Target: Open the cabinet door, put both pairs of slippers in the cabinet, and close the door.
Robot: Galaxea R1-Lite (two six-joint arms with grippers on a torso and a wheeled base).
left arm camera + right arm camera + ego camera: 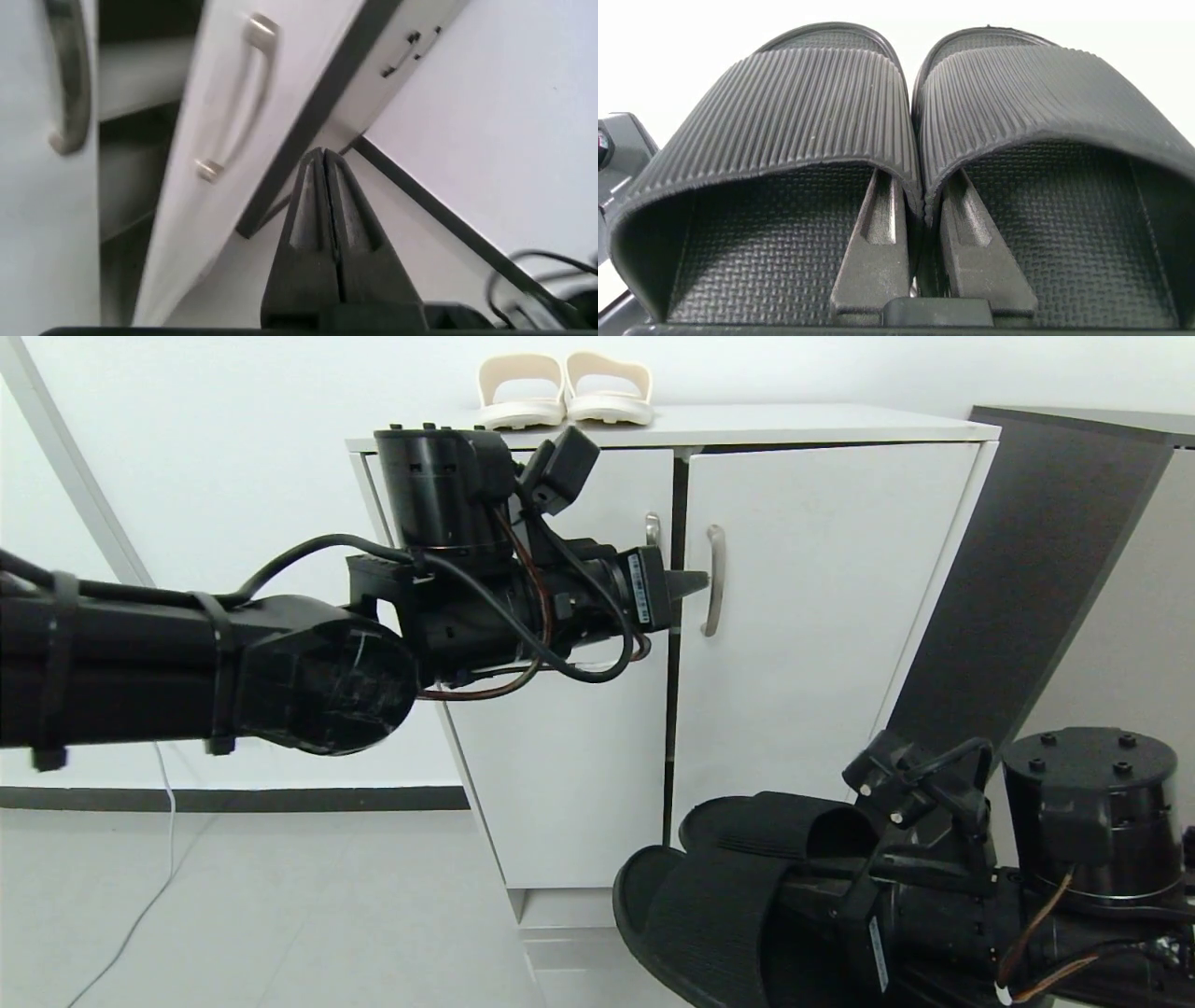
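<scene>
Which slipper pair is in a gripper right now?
The black pair, clamped by the right gripper; the cream pair sits on the cabinet top.

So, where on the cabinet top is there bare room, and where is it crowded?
The cabinet top is bare from the white slippers to its right edge; left of them, only a narrow strip. Crowded: at the door handles, where the left gripper sits, and low before the right door, where the right gripper holds the black slippers.

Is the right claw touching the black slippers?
Touching. The right wrist view shows the right claw clamping the adjoining walls of the black slippers, one finger inside each.
</scene>
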